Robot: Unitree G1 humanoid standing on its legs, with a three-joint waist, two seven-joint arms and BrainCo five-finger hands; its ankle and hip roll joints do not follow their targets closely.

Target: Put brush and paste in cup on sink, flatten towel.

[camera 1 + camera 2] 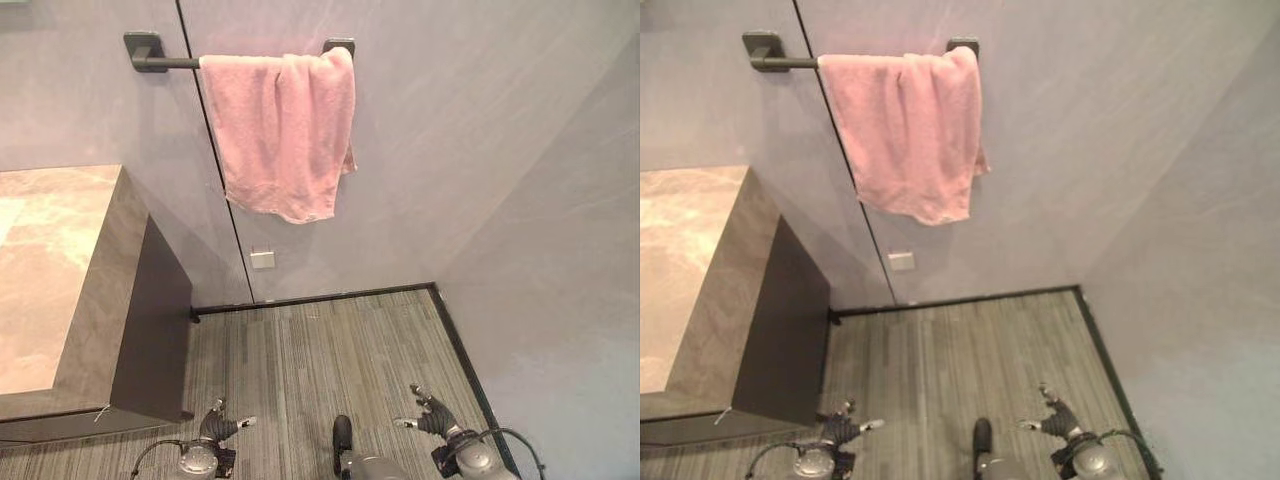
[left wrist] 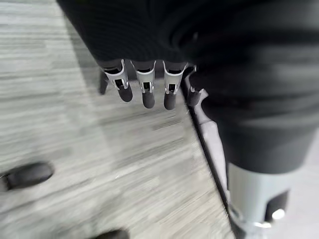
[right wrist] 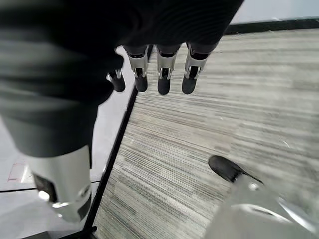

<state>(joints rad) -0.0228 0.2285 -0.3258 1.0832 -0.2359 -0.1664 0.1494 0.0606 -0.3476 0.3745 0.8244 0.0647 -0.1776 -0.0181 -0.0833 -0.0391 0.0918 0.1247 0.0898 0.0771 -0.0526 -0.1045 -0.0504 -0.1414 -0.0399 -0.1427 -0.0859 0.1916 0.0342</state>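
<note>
We see the pink terry towel bunched on its dark wall bar, our left hand and right hand low, fingers relaxed, empty.

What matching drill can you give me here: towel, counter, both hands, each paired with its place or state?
Things:
1. towel
2. counter
3. left hand
4. right hand

Places or states:
A. low over the floor on the robot's right, open
B. bunched on the wall bar
C. low beside the counter's front corner, open
D. against the wall on the robot's left

Pairs: 1-B, 2-D, 3-C, 4-A
</note>
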